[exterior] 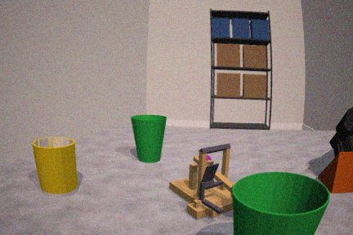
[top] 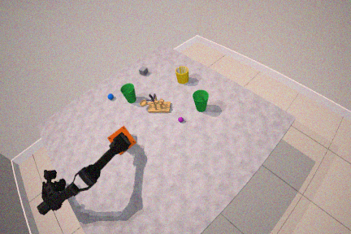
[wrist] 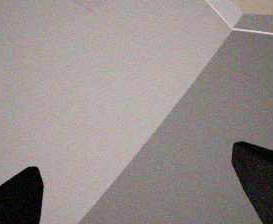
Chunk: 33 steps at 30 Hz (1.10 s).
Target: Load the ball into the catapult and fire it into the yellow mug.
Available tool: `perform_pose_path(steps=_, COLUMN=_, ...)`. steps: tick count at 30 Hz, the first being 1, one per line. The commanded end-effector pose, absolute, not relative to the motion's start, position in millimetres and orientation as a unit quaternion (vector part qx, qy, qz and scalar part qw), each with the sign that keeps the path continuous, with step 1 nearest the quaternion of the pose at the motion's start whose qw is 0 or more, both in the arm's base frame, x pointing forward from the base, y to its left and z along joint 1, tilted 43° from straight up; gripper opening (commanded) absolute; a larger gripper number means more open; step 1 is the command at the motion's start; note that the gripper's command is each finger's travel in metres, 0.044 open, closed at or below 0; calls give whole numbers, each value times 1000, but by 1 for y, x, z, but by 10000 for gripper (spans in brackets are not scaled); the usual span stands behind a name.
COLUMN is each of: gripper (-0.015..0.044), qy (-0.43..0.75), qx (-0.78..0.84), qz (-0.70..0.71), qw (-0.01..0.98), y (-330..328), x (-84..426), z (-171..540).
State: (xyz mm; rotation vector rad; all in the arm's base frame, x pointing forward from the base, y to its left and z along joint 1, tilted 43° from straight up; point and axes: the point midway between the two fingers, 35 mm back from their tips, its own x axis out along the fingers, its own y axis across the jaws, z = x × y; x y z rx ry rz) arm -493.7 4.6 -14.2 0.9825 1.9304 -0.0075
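Note:
The wooden catapult (top: 159, 109) (exterior: 180, 187) stands mid-floor, its empty-looking spoon end to the left in the top view. The yellow mug (top: 182, 77) (exterior: 57, 170) stands upright behind it and to the right there. A magenta ball (top: 180, 119) (exterior: 208, 158) lies on the floor just right of the catapult, partly hidden behind it in the exterior view. A blue ball (top: 110, 97) lies farther left, beyond a green mug. My gripper (top: 49, 192) (wrist: 139, 167) is open and empty, at the lower left of the top view, far from both balls and the catapult.
That left green mug (top: 129, 94) (exterior: 278, 215) stands near the catapult's spoon end. Another green mug (top: 201, 101) (exterior: 149, 139) stands on its other side. A small grey block (top: 143, 71) lies at the back. The arm's orange base (top: 115, 136) (exterior: 344, 175) stands in front of the catapult.

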Motion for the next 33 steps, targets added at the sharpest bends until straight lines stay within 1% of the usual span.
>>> perform_pose_path(steps=1, gripper=426, qy=788, qx=401, qz=-4, qw=468, y=4, x=-494, z=-14)
perform_pose_path(steps=2, gripper=440, qy=788, qx=401, qz=-5, qw=467, y=3, x=-494, z=-13)
perform_pose_path(steps=33, gripper=440, qy=833, qx=355, qz=-233, qw=354, y=-95, x=-495, z=69)
